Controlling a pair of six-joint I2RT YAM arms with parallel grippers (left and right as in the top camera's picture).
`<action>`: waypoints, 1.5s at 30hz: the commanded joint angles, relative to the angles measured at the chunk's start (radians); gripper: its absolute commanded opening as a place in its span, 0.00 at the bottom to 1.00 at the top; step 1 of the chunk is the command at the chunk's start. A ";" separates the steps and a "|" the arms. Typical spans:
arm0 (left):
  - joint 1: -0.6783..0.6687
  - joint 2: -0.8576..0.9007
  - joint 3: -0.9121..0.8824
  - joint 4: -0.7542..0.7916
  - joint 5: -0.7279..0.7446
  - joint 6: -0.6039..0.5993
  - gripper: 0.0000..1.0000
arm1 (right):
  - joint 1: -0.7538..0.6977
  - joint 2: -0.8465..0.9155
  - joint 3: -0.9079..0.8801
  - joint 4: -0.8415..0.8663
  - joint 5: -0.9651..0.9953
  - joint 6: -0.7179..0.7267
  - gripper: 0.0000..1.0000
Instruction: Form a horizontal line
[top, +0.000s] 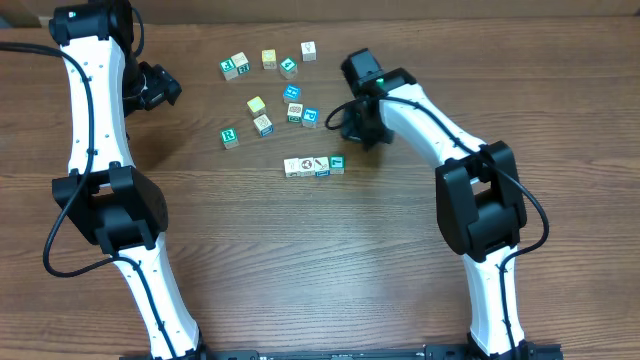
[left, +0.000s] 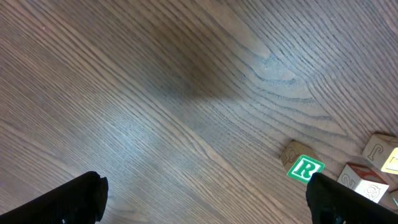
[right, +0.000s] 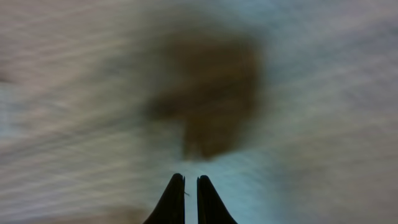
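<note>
Right gripper (right: 191, 179) pinched together, empty; left gripper (left: 206, 194) spread wide. Risk of knocking centre-frame row of tiny tan-and-teal wooden cubes (top: 315, 166) crooked through low sweep.

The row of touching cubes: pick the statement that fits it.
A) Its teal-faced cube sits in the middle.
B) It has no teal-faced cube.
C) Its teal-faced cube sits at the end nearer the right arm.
C: in the overhead view the teal-faced cube closes the row at the end nearer the right arm, and white-faced cubes make up the rest.
</note>
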 joint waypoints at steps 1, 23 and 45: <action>-0.007 -0.006 -0.002 -0.002 -0.002 -0.003 1.00 | 0.009 -0.012 0.003 -0.046 -0.002 0.015 0.04; -0.007 -0.006 -0.002 -0.002 -0.002 -0.003 0.99 | 0.068 -0.012 0.003 -0.089 -0.126 0.015 0.04; -0.007 -0.006 -0.002 -0.002 -0.002 -0.003 1.00 | 0.074 -0.012 0.003 -0.168 -0.024 0.010 0.04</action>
